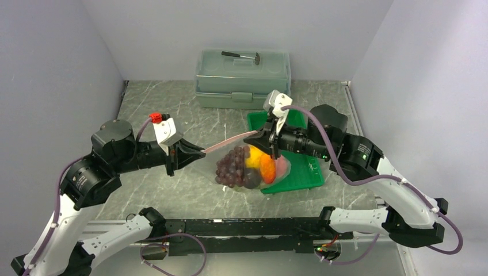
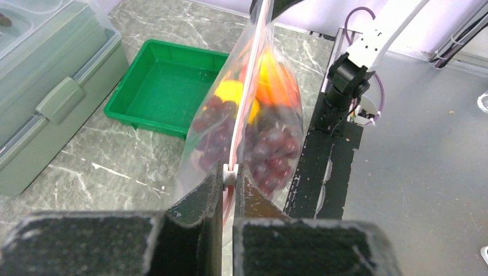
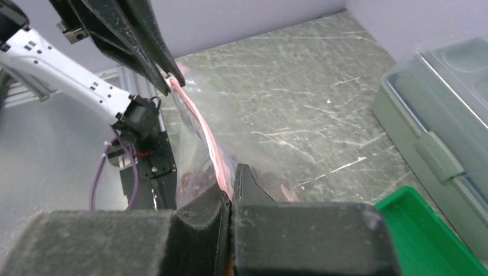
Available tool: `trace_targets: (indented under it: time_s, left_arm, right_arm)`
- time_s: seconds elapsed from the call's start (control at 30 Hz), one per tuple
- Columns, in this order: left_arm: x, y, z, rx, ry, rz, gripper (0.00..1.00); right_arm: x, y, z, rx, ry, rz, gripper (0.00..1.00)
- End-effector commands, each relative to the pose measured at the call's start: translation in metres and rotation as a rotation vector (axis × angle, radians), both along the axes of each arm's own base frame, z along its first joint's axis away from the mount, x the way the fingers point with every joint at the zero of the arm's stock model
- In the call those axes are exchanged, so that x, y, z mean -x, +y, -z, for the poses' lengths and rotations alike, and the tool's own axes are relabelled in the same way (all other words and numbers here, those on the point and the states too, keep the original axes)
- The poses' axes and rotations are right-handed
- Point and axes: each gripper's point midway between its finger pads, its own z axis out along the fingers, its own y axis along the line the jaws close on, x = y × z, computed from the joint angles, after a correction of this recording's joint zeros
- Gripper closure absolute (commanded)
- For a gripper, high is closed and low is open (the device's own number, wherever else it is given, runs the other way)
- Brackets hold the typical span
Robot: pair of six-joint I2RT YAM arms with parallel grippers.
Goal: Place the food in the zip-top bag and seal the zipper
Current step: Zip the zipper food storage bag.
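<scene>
Top external: zipper [image 1: 227, 142] stretches centre-left to centre, left claw [image 1: 198, 154] and right claw [image 1: 259, 138] pinching its ends, bag [image 1: 253, 169] just below.

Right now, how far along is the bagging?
Done: grapes and orange fruit are inside the bag. In hand: left gripper and right gripper pinch the zipper strip at opposite ends. Left: strip looks closed along its visible length, but full seal can't be confirmed.

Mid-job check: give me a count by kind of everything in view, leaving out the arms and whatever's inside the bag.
zip-top bag: 1
green tray: 1
lidded box: 1
hammer: 1
Total: 4
</scene>
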Motion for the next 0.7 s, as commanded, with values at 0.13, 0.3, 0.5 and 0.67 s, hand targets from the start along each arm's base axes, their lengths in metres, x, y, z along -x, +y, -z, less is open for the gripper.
trace_targets:
  time_s: [0.13, 0.3, 0.5, 0.67]
  left_arm:
    - [-0.004, 0.012, 0.020, -0.039, 0.052, -0.086, 1.00]
    - [-0.005, 0.015, 0.024, -0.045, 0.057, -0.106, 1.00]
    - [-0.005, 0.017, 0.027, -0.052, 0.060, -0.111, 1.00]
    - [-0.005, 0.020, 0.029, -0.058, 0.057, -0.126, 1.00]
  right_arm:
    - [-0.023, -0.044, -0.083, -0.314, -0.109, 0.245, 1.00]
    - [-0.031, -0.060, -0.088, -0.361, -0.116, 0.329, 1.00]
    - [-0.042, -0.077, -0.091, -0.406, -0.122, 0.434, 1.00]
    - [-0.047, -0.090, -0.094, -0.443, -0.132, 0.500, 1.00]
